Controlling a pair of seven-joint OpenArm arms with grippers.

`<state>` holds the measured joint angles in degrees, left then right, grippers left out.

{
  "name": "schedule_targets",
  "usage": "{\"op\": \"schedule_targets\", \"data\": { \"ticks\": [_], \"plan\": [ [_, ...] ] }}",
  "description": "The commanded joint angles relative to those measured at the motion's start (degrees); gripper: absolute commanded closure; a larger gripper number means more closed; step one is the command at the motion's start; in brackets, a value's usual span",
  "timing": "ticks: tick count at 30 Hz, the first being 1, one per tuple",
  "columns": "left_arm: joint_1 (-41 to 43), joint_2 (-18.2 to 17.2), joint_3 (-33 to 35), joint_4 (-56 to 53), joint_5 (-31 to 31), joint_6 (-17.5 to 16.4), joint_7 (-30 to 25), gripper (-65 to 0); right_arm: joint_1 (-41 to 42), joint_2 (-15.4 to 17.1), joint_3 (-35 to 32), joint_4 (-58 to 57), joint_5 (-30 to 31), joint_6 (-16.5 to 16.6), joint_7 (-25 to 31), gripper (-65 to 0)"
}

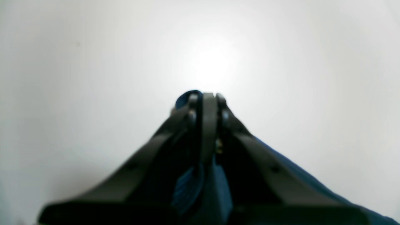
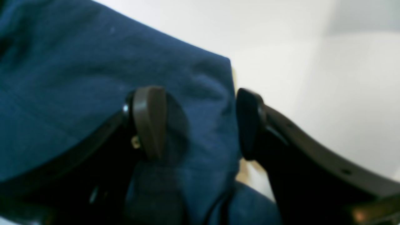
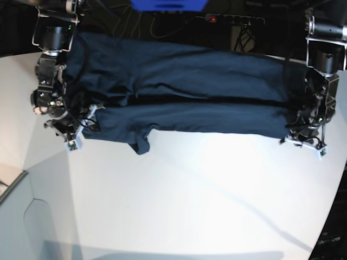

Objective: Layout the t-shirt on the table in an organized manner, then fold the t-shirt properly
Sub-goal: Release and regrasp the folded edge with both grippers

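Navy cloth fills the right wrist view: the shirt [image 2: 78, 72] lies across the far side of the table [image 3: 179, 195], folded lengthwise. Its corner sits between the wide-open fingers [image 2: 148, 122] of the right gripper [image 2: 200, 123], not yet pinched. The left gripper [image 1: 207, 103] is clamped tight on a fold at the other end. Judging from this, the right should close on the full edge before both lift evenly.

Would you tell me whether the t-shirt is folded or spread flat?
Folded: the t-shirt lies doubled lengthwise, a dark crease between its two layers.
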<state>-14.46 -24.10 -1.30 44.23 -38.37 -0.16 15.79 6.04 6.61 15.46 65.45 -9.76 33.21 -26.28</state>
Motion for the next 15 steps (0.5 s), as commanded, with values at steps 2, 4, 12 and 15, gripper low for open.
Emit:
{"op": "schedule_targets", "data": {
  "ticks": [2,4,12,15],
  "plan": [
    [-1.1,-1.1,-0.4,0.7,-0.1,-0.1,-1.2,-0.1,0.3,0.3,0.1,0.3,-0.4,0.8,-0.3,-35.0],
    [-1.1,-1.1,-0.4,0.7,-0.1,-0.1,-1.2,-0.1,0.3,0.3,0.1,0.5,-0.4,0.8,-0.2,-30.0],
    [-1.1,-1.4,-0.6,1.4,-0.5,-0.1,-1.1,-0.1,3.6,0.3,0.1,0.6,-0.4,0.8,-0.2,0.0],
    [-1.6,-1.5,-0.6,1.5,-0.6,-0.1,-1.1,-0.1,5.7,0.3,0.3,0.7,-0.3,0.8,-0.2,0.0]
  ]
}}
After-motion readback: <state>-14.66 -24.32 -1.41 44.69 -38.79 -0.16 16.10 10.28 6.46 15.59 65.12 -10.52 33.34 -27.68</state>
